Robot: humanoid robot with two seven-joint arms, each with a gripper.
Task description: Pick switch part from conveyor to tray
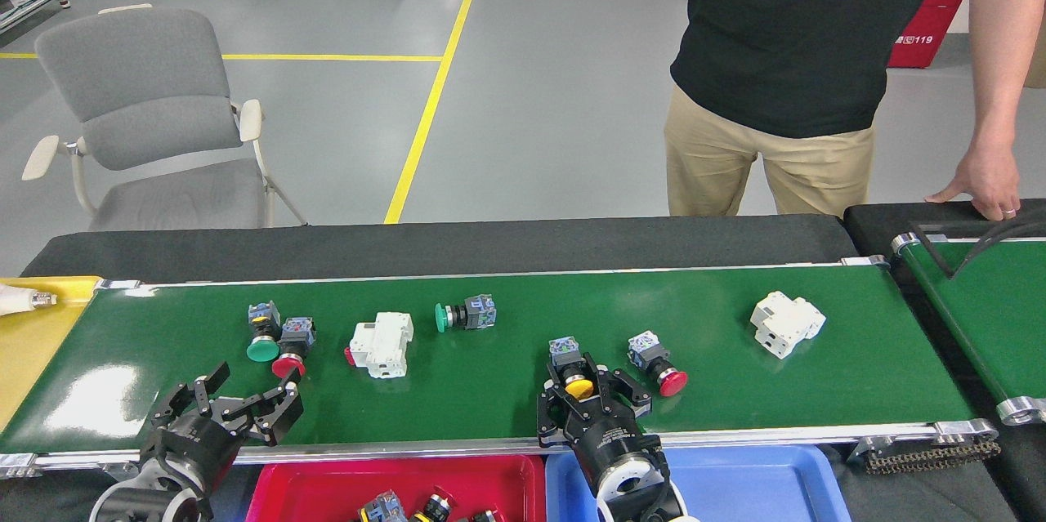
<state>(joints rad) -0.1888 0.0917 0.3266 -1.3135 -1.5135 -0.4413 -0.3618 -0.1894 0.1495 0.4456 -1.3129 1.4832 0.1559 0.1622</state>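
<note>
The conveyor runs across the view with several switch parts on it. A yellow-capped push button lies right of centre, and my right gripper is closing with a finger on either side of its cap. Beside it lies a red-capped button. Further left are a green-capped button on its side, a white breaker, and a green-capped button touching a red-capped one. Another white breaker lies at the right. My left gripper is open over the belt's front edge, just in front of that touching pair.
A red tray holding several switch parts and a blue tray sit below the belt's front rail. A yellow tray is at the left end. A second green belt stands at the right. A person stands behind, with a hand on the black table.
</note>
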